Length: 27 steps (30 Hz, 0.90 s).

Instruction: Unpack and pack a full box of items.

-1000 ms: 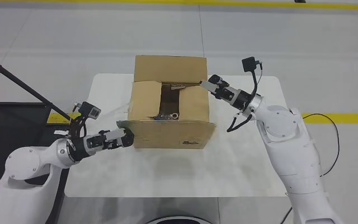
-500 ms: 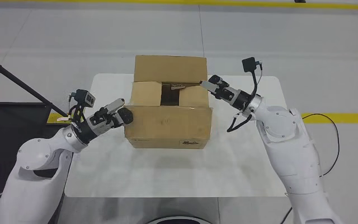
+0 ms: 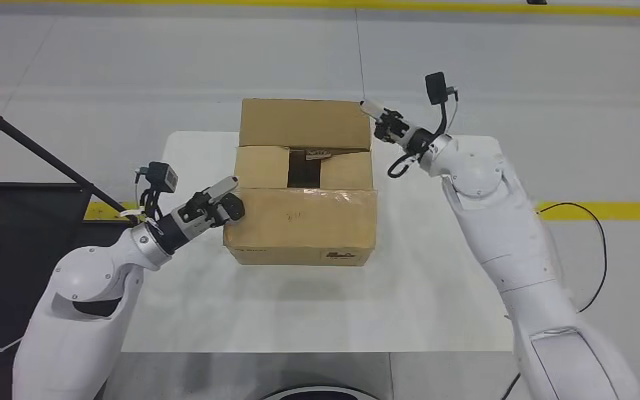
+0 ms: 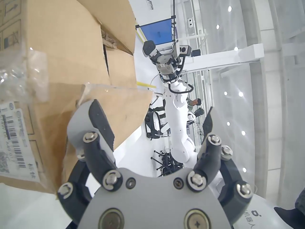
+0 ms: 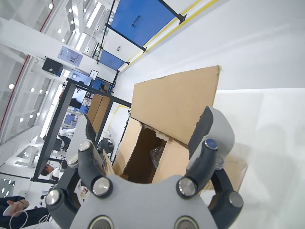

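Note:
The brown cardboard box [image 3: 300,225] stands in the middle of the white table [image 3: 430,290]. Its near flap [image 3: 300,205] lies folded over the top, and a dark gap [image 3: 303,168] stays uncovered behind it. The far flap [image 3: 305,122] leans outward. My left gripper [image 3: 226,196] is open at the box's near left top corner, one finger [image 4: 100,120] against the flap's edge [image 4: 133,110]. My right gripper [image 3: 372,108] is open by the far right corner, over the box [image 5: 174,110], holding nothing. Clear plastic [image 5: 155,152] shows inside.
A label and a clear pouch [image 4: 23,72] are stuck on the box's side. A black pole [image 3: 45,155] slants past the table's left edge. Bare table lies in front of the box and to its right.
The left gripper moved a little way at about the same height by the box's near left top corner, and the near flap that hung out now lies over the top. The right gripper moved from the right flap to the far corner.

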{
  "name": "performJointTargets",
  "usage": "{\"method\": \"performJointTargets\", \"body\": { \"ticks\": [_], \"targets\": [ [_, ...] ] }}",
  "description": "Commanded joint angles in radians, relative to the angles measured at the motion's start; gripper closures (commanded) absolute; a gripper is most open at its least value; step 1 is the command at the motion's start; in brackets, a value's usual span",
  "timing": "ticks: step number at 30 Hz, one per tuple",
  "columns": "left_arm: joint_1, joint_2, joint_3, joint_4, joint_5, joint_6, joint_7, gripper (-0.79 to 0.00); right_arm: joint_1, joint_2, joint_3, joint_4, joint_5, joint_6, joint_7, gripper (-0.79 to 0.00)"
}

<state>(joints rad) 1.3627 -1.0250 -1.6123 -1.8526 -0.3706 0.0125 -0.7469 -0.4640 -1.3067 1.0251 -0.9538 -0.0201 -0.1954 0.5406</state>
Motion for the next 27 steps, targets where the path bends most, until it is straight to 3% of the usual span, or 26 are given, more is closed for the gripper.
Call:
{"method": "performJointTargets", "body": {
  "ticks": [1,10,17,27],
  "targets": [
    [-0.002,0.000,0.003,0.003,0.000,0.001,0.001,-0.785,0.039,-0.016,-0.024,0.084,0.020,-0.008,-0.007,-0.785],
    [-0.017,0.001,0.014,0.017,0.000,0.010,-0.003,-0.785,0.160,-0.086,-0.107,0.344,0.091,-0.050,0.035,-0.785],
    [-0.036,0.001,0.027,0.037,0.007,0.022,-0.003,-0.785,0.210,-0.130,-0.129,0.460,0.167,-0.134,0.125,-0.785],
    [-0.051,0.001,0.043,0.057,0.007,0.025,0.005,-0.785,0.231,-0.146,-0.085,0.543,0.294,-0.310,0.246,-0.785]
  ]
}}
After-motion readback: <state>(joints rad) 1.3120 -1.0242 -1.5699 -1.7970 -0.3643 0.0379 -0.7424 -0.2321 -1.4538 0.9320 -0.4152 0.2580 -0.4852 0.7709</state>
